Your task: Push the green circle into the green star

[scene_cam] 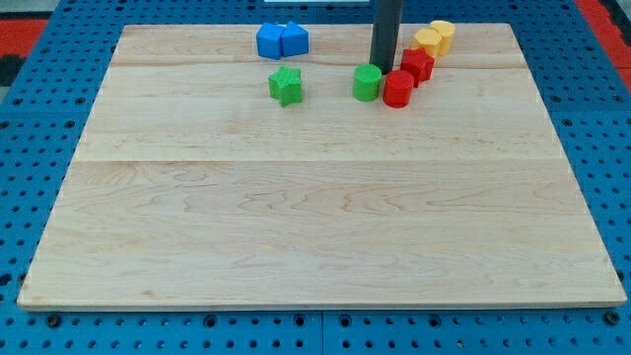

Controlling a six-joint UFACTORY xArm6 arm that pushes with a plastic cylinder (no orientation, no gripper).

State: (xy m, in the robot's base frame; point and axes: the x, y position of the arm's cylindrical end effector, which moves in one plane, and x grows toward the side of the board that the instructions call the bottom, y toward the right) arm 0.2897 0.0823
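The wooden desk [315,227] fills most of the view, and its near edge at the view's bottom is the closest surface to the camera; it rests on a blue perforated base [30,325]. All blocks sit in a band near the view's top. The green star [286,86] lies left of centre, apart from every other block. The green circle [368,82] lies to the star's right, well apart from it, with bare wood between the two. My tip [383,69] comes down from the view's top as a dark rod and ends just beside the green circle, at its upper right edge, between that block and the red blocks; contact cannot be confirmed. The red circle [398,88] sits just right of the green circle, and a second red block [417,65], angular in outline, touches it at the upper right. Two yellow blocks [435,38] stand together beyond the red pair. Two blue blocks [282,40] stand side by side, touching, above the green star. The arm carries no hand, only the rod.
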